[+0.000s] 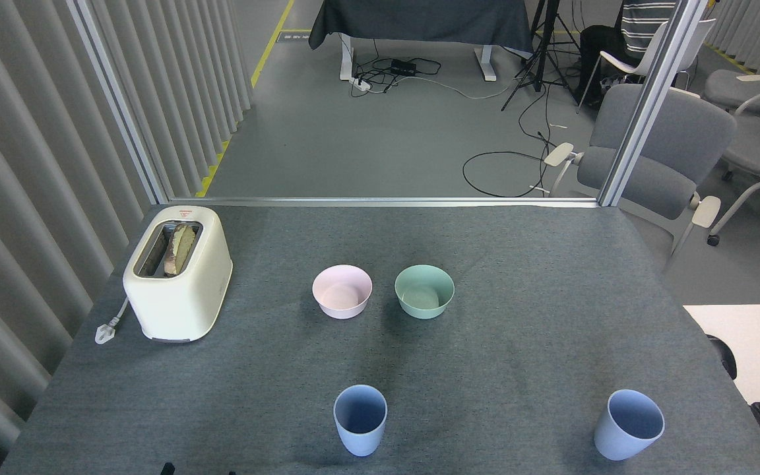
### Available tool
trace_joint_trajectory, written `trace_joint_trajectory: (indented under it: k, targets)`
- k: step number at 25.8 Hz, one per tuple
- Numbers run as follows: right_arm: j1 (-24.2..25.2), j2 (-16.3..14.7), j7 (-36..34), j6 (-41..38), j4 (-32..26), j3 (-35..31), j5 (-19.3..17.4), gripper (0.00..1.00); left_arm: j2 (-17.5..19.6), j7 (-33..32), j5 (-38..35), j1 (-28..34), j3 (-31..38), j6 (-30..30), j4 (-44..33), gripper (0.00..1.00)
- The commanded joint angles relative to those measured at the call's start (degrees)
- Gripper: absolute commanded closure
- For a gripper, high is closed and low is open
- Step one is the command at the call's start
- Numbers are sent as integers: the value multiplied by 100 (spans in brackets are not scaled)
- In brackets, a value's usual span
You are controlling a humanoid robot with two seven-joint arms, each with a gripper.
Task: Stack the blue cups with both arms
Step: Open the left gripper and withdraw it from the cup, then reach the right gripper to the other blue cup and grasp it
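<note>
Hands almost wholly below the frame, grip state cannot be told, two matte blue cups (360,419) (629,423) upright and well apart on the near grey felt tabletop (538,330), pink bowl (342,291) beside mint bowl (424,291), cream toaster (177,273) far left, grey floor with cables (505,171) beyond.

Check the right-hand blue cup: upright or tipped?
Upright. The right blue cup stands on its base on the table, its open mouth facing up; nothing shows inside.

Lab: floor cables (512,165), tripod (541,53), office chairs (657,152).
</note>
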Motion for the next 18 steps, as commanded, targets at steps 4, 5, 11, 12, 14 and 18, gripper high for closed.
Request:
trace_joint_trajectory:
  k: [4,5,11,12,14,18]
  targets:
    - [-799,-156,687,-96,527,-313,60,0,-9,29,1,3,241,-110,220,0]
    - [-983,-164,801,-87,650,-313,69,0,-9,38,1,21,241,-110,220,0]
    - [-1555,-305,854,-113,1090,-313,69,0,-17,161,1,135,241,-92,246,0]
    - [-1616,-375,854,-113,1151,-304,69,0,-26,161,1,135,241,-92,246,0]
    - [-1722,-428,854,-122,1230,-304,60,0,-26,161,-8,144,241,-92,246,0]
    - [-1968,-437,854,-122,1432,-304,60,0,-17,161,-8,153,250,-92,246,0]
